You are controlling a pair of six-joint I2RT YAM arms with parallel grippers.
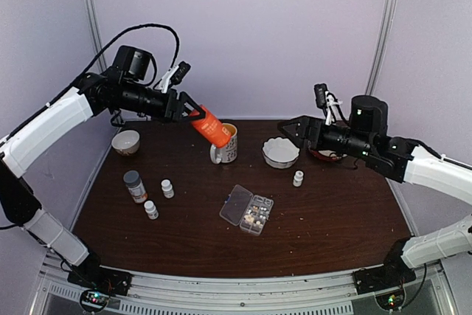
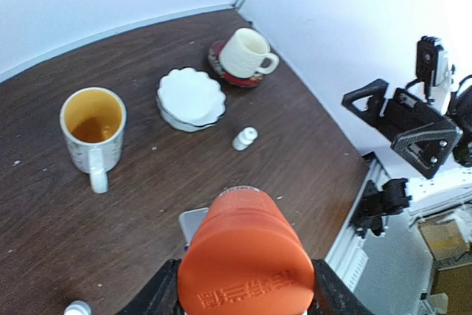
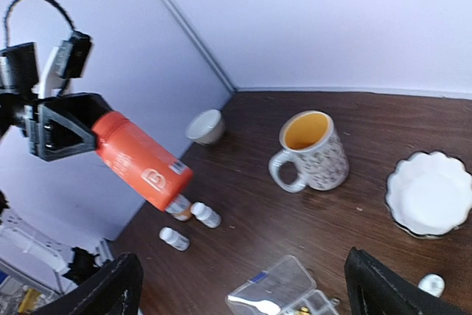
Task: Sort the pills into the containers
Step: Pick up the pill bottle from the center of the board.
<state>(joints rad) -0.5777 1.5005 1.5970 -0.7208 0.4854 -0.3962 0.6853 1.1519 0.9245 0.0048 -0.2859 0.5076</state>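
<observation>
Table (image 1: 332, 212) is carrying all but the orange bottle. L gripper (image 1: 190, 112) is clamping the orange bottle (image 1: 212, 127) aloft, nose tilting down, near the mug (image 1: 225, 145), not over the organizer box (image 1: 247, 209), which is lying lid-open mid-table. R gripper (image 1: 289, 129) is hanging wide open, empty. Pills (image 1: 257, 215) are sitting in some compartments. Judgement: get the bottle over one compartment before tipping more, pouring slowly.
</observation>
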